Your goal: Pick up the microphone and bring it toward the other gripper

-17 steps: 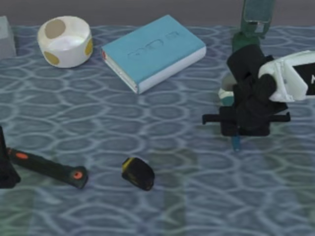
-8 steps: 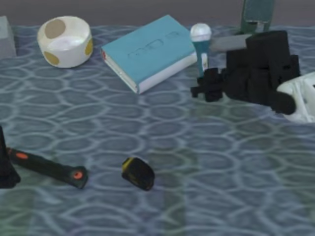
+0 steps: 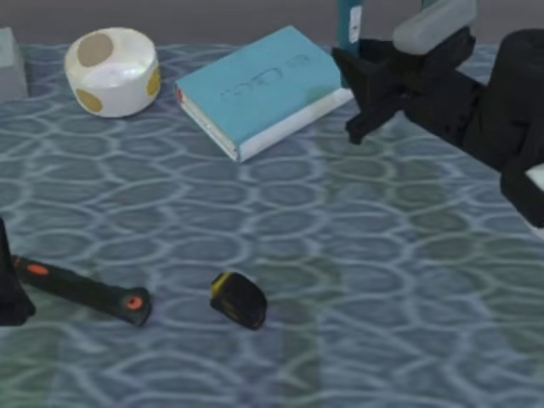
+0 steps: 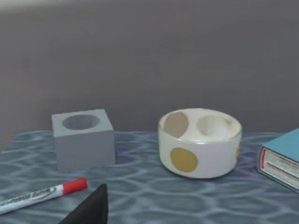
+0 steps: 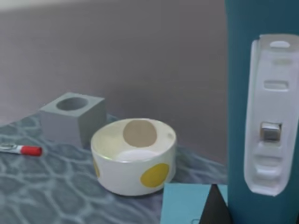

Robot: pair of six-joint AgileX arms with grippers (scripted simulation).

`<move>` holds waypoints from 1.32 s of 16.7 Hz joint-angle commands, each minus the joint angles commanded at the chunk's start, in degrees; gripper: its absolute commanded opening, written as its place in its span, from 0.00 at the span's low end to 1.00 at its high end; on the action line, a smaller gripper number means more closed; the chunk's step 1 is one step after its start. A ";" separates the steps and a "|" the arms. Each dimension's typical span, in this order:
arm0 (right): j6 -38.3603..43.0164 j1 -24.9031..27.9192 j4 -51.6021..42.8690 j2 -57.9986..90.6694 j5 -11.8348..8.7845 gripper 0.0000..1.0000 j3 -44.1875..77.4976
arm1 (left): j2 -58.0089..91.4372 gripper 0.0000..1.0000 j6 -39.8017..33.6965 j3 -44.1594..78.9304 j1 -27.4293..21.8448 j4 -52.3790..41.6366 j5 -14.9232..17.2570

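My right gripper is raised at the back right, above the far table edge, shut on the microphone. Only the microphone's teal handle shows in the top view, standing upright at the picture's top edge; its white head is out of view. In the right wrist view the teal handle with its white switch panel fills the side beside one black fingertip. The other gripper, my left one, is parked open at the table's left edge, far from the microphone; one of its fingers shows.
A light blue book lies just left of the right gripper. At back left stand a white bowl with ochre dots and a grey block, with a red-capped marker near them. A dark green tool with orange dots and a black-and-yellow object lie at the front.
The right gripper lifted the microphone off the table at the right, swung it upright and carried it higher toward the back; its head has left the top view. The left arm stayed still.
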 joint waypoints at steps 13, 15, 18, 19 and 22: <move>-0.33 6.75 6.18 -5.21 5.68 0.00 -4.59 | 0.00 1.00 0.00 0.00 0.00 0.00 0.00; -0.02 10.13 8.03 -7.16 8.86 0.00 -6.55 | 0.00 1.00 0.00 0.00 0.00 0.00 0.00; 0.20 12.90 9.63 -8.84 11.45 0.00 -8.06 | 0.00 1.00 0.00 0.00 0.00 0.00 0.00; 0.20 12.90 9.63 -8.84 11.45 0.00 -8.06 | 0.00 1.00 0.00 0.00 0.00 0.00 0.00; 0.28 12.72 9.54 -8.63 11.26 0.00 -7.88 | 0.00 1.00 0.00 0.00 0.00 0.00 0.00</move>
